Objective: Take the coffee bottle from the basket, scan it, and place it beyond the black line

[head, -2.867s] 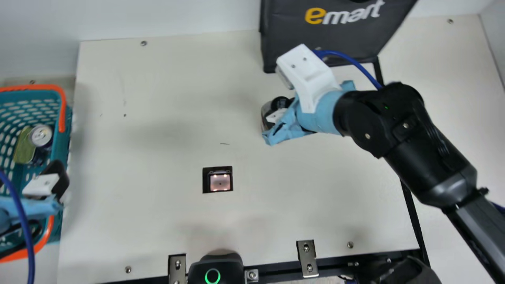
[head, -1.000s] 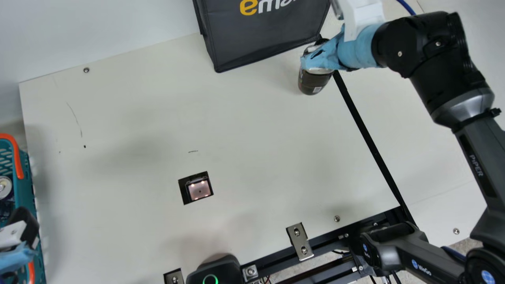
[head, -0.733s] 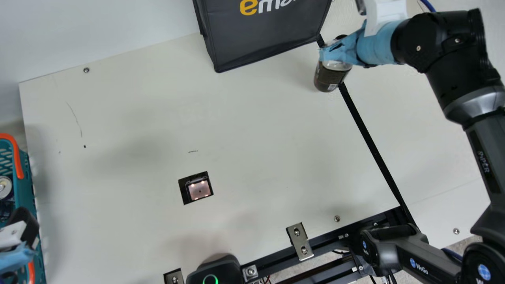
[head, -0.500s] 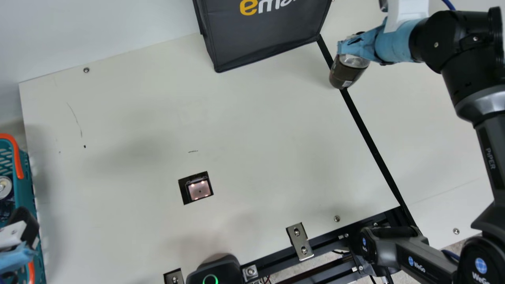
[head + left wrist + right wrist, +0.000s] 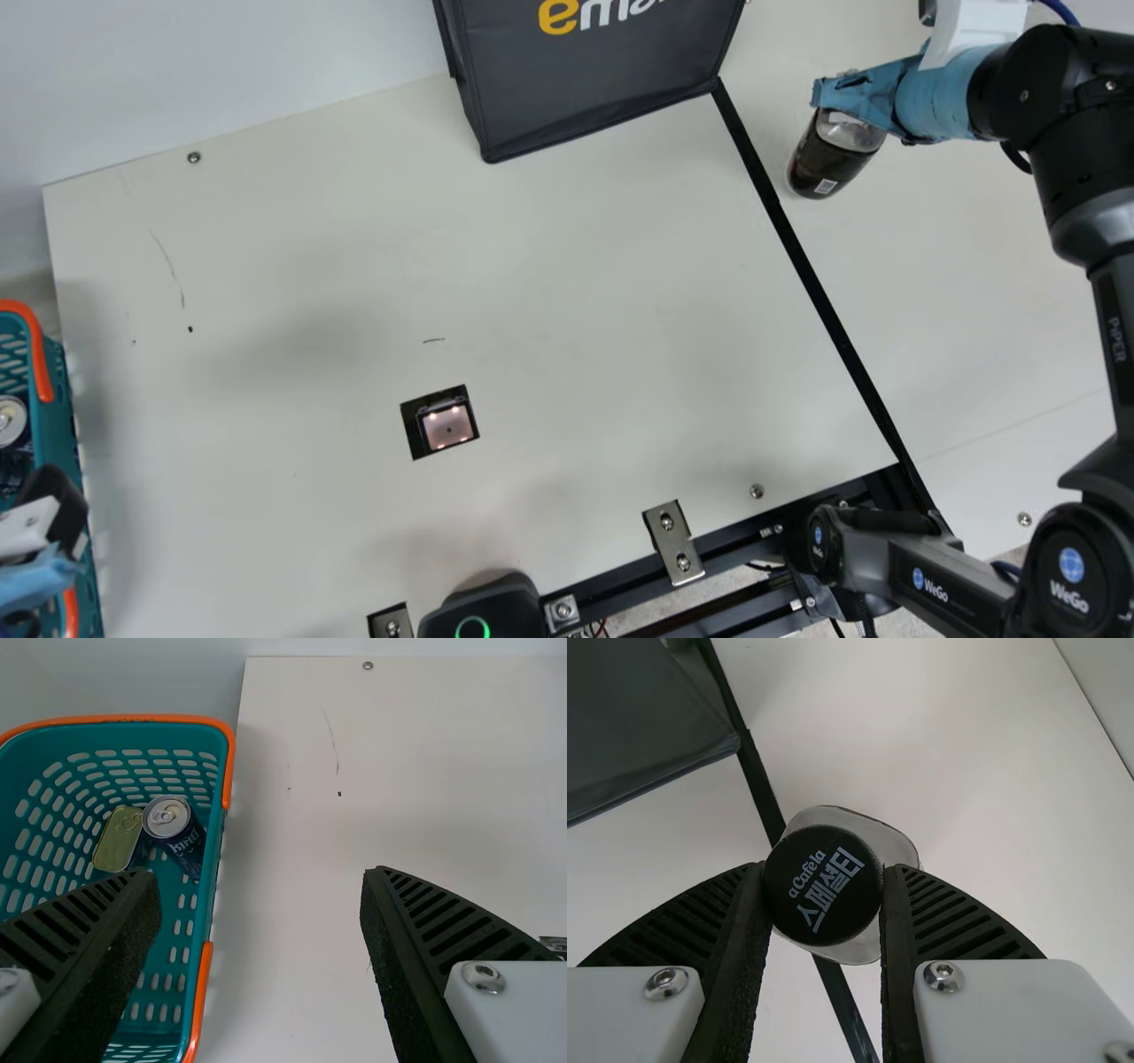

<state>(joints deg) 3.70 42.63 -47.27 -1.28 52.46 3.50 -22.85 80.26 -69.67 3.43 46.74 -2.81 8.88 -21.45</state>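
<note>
Main view: the right gripper (image 5: 822, 96) grips the coffee bottle (image 5: 829, 164) at 2 o'clock, just past the black line (image 5: 825, 306) and tilted, its base toward 7 o'clock. This looks like the placing step (scan presumably finished) — next, straighten the bottle, set its base flat, then release.

Left wrist view: the left gripper (image 5: 261, 875) has its 2 fingers wide apart, near the basket (image 5: 210, 895).

Right wrist view: 2 fingers clamp the black cap (image 5: 824, 886) — table (image 5: 992, 797) contact is unclear.

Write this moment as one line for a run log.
Right gripper: holding coffee bottle by cap | bottle: tilted, beyond black line | left gripper: open near basket | likely next: set bottle down
</note>
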